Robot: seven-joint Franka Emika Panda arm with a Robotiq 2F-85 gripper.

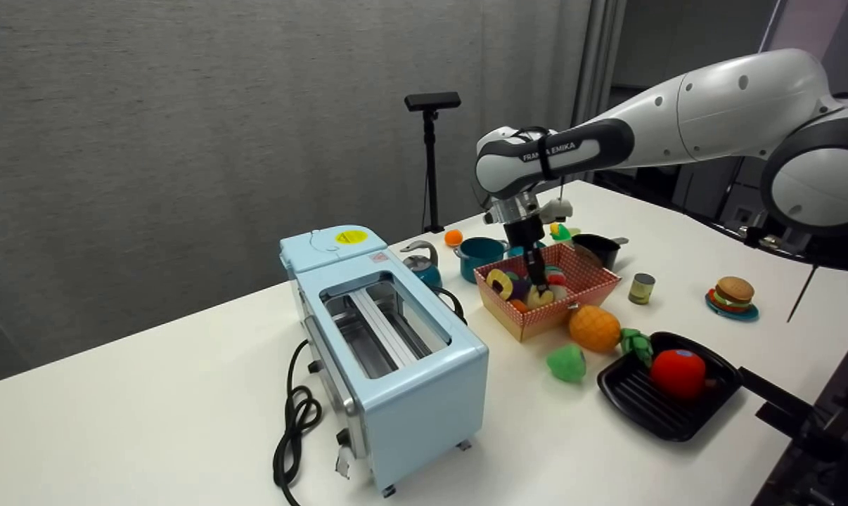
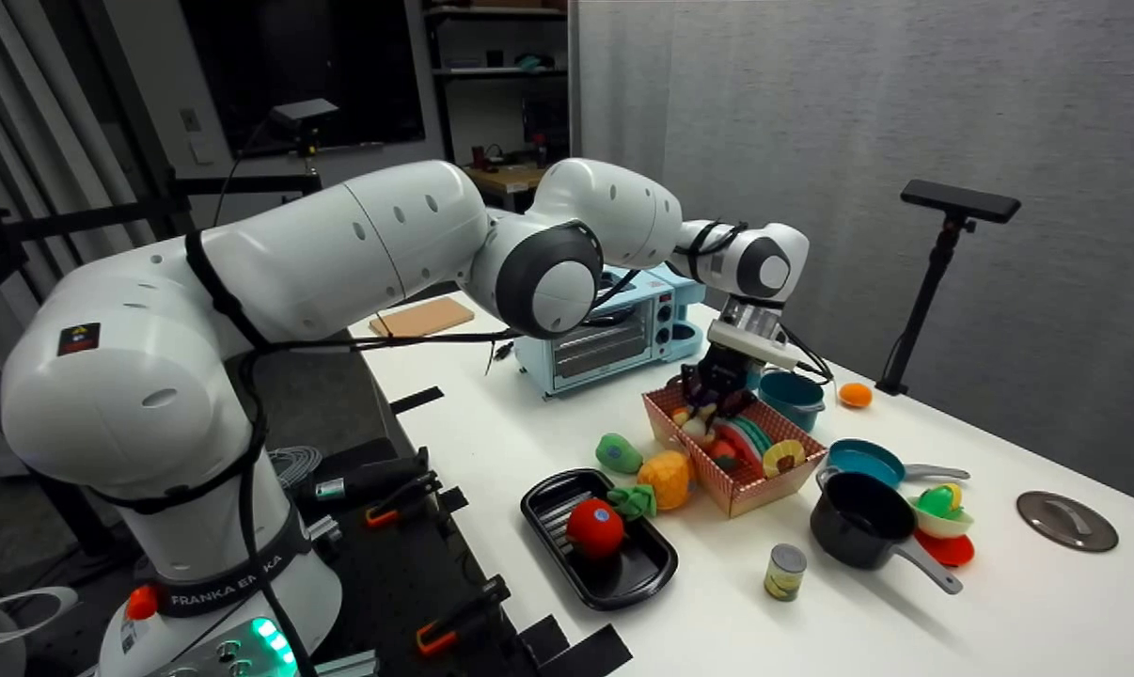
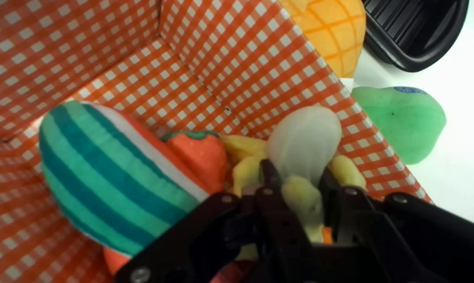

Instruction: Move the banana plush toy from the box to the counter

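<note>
Grey curtain (image 1: 206,176) is hanging behind the desk (image 1: 157,414) in an exterior view. In an exterior view, a plush pineapple (image 2: 667,478) is lying just beside the gingham box (image 2: 767,486). In the wrist view, narrowly parted jaws are straddling the banana plush toy (image 3: 303,192) inside the box; whether they are gripping is unclear.

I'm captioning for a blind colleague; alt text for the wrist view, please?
The gripper reaches into a red-checked box, fingertips either side of what is probably the yellow banana toy; whether they grip it is unclear. A white plush, watermelon slice and strawberry are close by. Outside, on the white counter, sit a green plush and black tray.
</note>
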